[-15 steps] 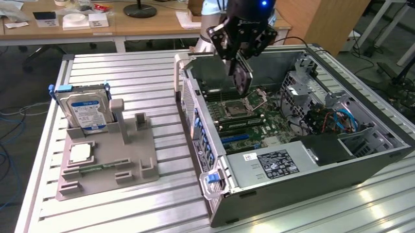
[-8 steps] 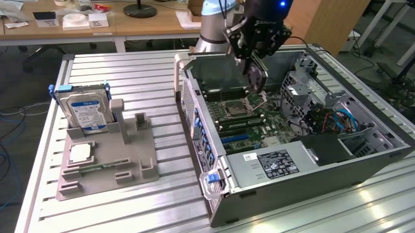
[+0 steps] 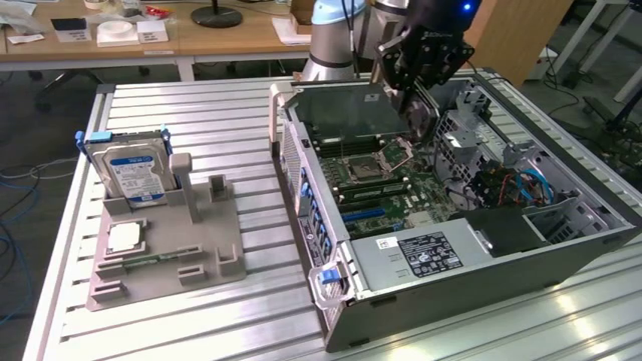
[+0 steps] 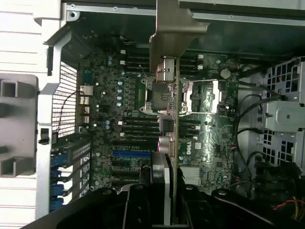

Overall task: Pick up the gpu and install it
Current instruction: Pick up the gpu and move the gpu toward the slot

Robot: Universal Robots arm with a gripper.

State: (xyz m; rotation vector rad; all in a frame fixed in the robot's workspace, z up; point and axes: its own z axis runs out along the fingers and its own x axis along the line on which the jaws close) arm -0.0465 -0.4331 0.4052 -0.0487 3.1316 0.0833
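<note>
The gpu (image 3: 422,120) is a thin dark card that hangs edge-down over the open computer case (image 3: 482,293), above the motherboard (image 3: 386,192). My gripper (image 3: 411,89) is shut on its upper part. In the wrist view the gpu (image 4: 174,95) shows edge-on, with its silvery bracket (image 4: 174,28) at the far end, and it runs across the CPU socket area of the motherboard (image 4: 209,143). My gripper (image 4: 164,202) clamps the card's near end between black fingers (image 4: 136,205). The card is held clear of the board's slots.
A grey fixture (image 3: 161,259) in the exterior view's left holds a blue-labelled hard drive (image 3: 135,171) and a small square silver chip (image 3: 122,237). In the case are a power supply (image 3: 426,254), cables (image 3: 522,188) and a blue expansion slot (image 4: 131,155).
</note>
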